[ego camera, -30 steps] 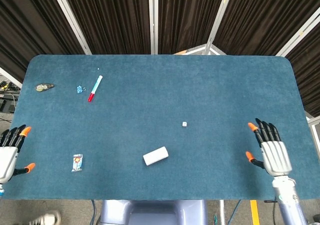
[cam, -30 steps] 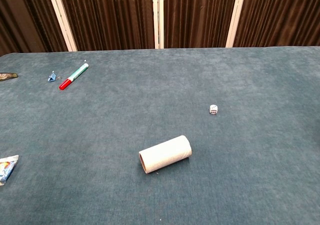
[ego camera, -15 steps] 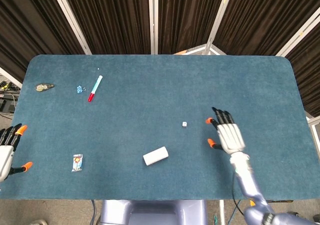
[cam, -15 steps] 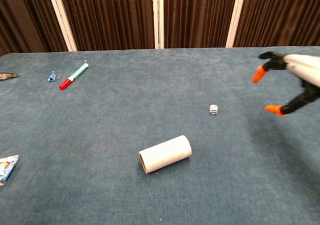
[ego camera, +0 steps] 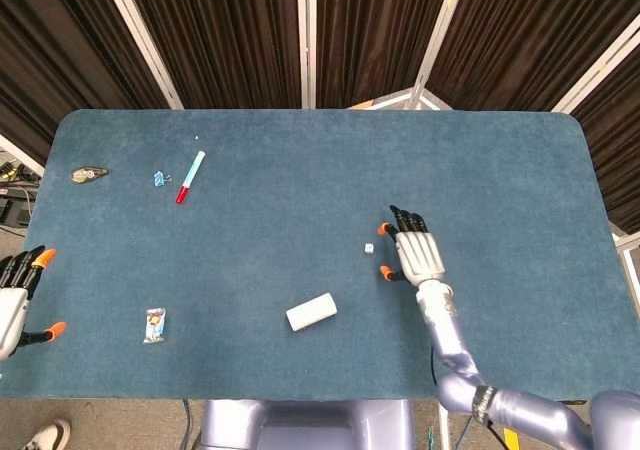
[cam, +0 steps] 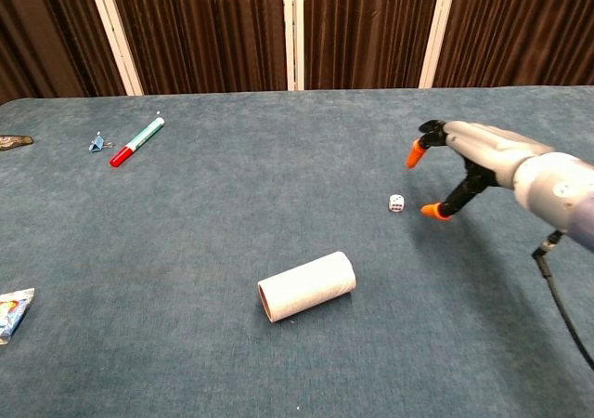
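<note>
1. The right hand [ego camera: 413,251] hovers with fingers spread wide, holding nothing.
2. The small white die [cam: 396,202] lies on the blue table [ego camera: 300,210], just beside its orange fingertips [cam: 432,211], apart.
3. The left hand [ego camera: 14,295] waits open at the table's edge.

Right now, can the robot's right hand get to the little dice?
Probably yes. The right hand is open and hovers just beside the dice, fingers spread toward it, with only bare table between them. The cardboard tube lies well off to the side.

die [ego camera: 369,248] left of right hand [ego camera: 418,255], roll [ego camera: 311,312] nearer
</note>
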